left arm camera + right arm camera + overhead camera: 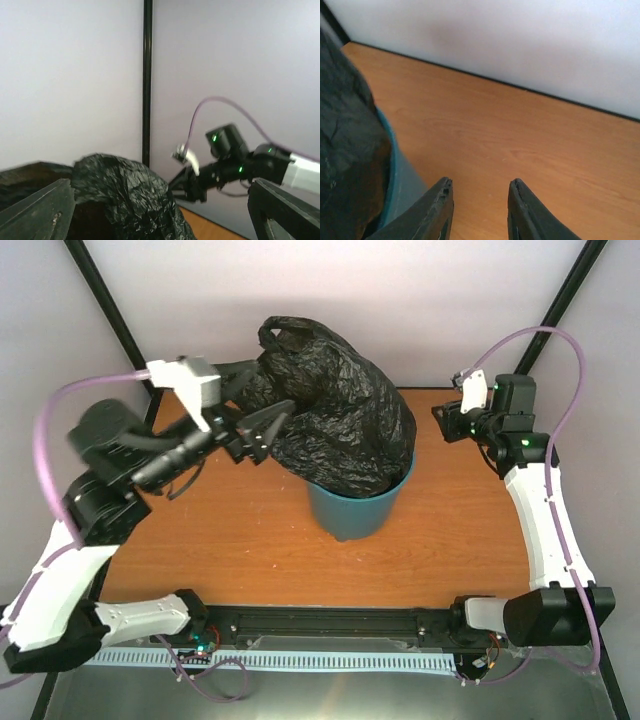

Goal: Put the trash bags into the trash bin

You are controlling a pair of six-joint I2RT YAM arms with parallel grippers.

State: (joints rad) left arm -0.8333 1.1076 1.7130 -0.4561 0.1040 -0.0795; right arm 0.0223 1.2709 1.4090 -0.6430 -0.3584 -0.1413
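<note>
Table (pixel 230 540) holds bin (pixel 350 512), mouth hidden by bag (pixel 340 420); left tool (pixel 263 429) wide, right tool (pixel 481 184) narrow.

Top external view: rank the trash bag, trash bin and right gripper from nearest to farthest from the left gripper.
From the left gripper:
1. Trash bag, close up against it, on its right.
2. Trash bin, centre, under the bag and nearer the arm bases.
3. Right gripper, far right, beyond both.

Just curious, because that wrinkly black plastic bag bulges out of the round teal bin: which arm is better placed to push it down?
Probably left: the left gripper is open beside the wrinkly black plastic bag; the right gripper sits apart from the round teal bin, empty.
</note>
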